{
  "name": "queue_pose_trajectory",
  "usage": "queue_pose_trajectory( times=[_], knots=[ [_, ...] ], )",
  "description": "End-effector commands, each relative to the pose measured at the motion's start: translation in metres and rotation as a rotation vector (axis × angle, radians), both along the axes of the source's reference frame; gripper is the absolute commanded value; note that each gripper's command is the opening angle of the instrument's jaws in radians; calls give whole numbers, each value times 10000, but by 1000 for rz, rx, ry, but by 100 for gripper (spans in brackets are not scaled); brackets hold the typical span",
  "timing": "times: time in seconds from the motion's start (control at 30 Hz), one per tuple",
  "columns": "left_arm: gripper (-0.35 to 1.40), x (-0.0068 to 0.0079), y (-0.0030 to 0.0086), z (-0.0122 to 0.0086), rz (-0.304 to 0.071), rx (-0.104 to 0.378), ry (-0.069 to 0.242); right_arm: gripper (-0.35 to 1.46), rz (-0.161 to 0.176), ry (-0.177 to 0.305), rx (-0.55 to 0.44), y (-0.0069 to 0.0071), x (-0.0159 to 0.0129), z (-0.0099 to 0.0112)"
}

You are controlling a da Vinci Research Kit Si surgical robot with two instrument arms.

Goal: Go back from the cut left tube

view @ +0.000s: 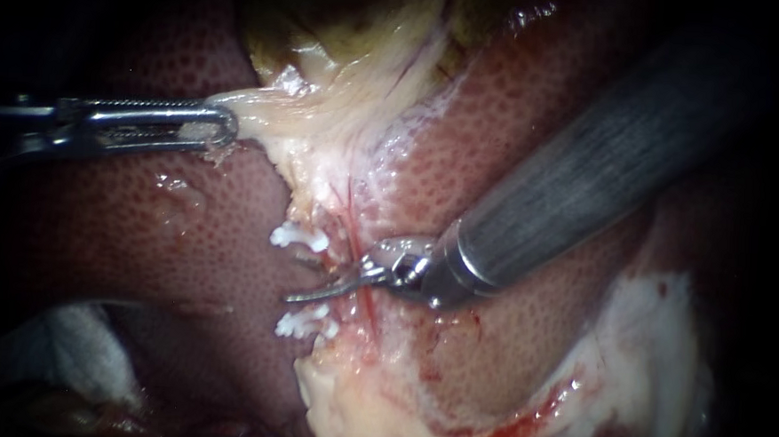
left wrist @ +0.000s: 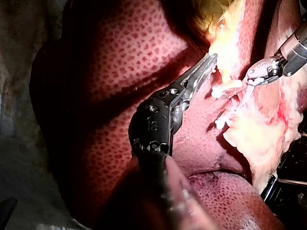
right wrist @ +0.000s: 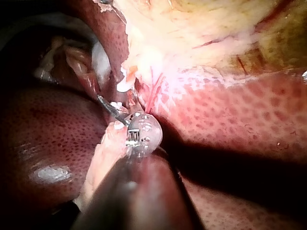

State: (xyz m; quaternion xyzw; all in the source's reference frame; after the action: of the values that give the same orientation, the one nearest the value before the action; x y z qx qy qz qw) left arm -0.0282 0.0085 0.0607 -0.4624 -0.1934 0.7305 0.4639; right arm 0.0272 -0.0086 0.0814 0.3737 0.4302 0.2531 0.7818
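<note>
Left pincer (view: 223,128) clamped on gallbladder tissue (view: 279,115), right pincer (view: 301,295) open, between white clips (view: 299,238) on cut tube (view: 335,242) stumps

Endoscope view: set close over the liver (view: 184,226), facing a band of pale tissue (view: 324,108) that runs through mid-frame. The left instrument (view: 221,128) enters from the left and the right instrument (view: 301,296) from the upper right.

Left wrist view: set behind its own shaft, looking along it toward the same band, with the right instrument beyond.

Right wrist view: set nearest of all, looking along its own shaft, which fills the foreground.

All three views share the pale tissue, the liver beside it and the white clips (view: 299,238).
</note>
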Motion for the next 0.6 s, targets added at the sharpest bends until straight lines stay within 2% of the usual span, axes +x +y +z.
queue_pose_trajectory(
  times=[0.03,0.2,0.3,0.43,0.6],
  knots=[
    [-35,0,0,0,0,0,0,138,-3,14,-14,-1,-3,-1],
    [-35,0,0,0,0,0,0,143,-48,65,-104,-9,-20,-13],
    [-35,0,0,0,0,0,0,143,-69,86,-161,-7,-38,-21],
    [-35,0,0,0,0,0,0,143,-55,75,-221,6,-67,-33],
    [-35,0,1,0,0,0,0,143,-67,83,-277,28,-111,-55]
  ],
)
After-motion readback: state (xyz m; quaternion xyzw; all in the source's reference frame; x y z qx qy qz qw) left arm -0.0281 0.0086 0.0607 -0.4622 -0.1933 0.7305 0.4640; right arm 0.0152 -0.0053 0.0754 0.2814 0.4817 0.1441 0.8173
